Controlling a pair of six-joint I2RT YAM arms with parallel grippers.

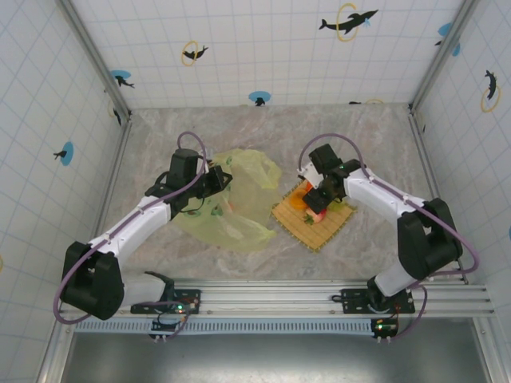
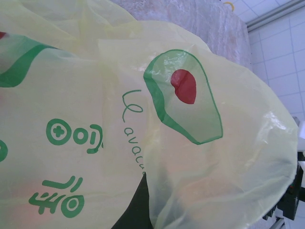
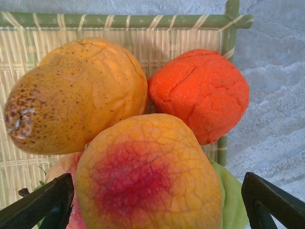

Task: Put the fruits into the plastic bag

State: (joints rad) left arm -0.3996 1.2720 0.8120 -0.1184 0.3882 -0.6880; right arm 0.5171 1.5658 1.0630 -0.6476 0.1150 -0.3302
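Several toy fruits [image 1: 310,203] are piled on the woven mat [image 1: 334,225]. Up close I see a speckled yellow-orange fruit [image 3: 76,95], an orange-red one [image 3: 200,93], a yellow one with a red blush [image 3: 147,176] and a green one [image 3: 232,200]. My right gripper [image 1: 318,198] hangs open just over the pile, with its dark fingers [image 3: 43,205] on either side of the blushed fruit and not touching it. The yellow-green plastic bag [image 1: 239,203] lies left of the mat. My left gripper [image 1: 217,179] is shut on its upper edge. The film [image 2: 190,143] drapes over one dark finger [image 2: 136,205].
The marbled tabletop [image 1: 359,136] is ringed by tiled walls and metal corner posts [image 1: 120,112]. A rail [image 1: 319,299] at the near edge carries both arm bases. The mat's green bamboo rim [image 3: 143,20] lies just beyond the fruits.
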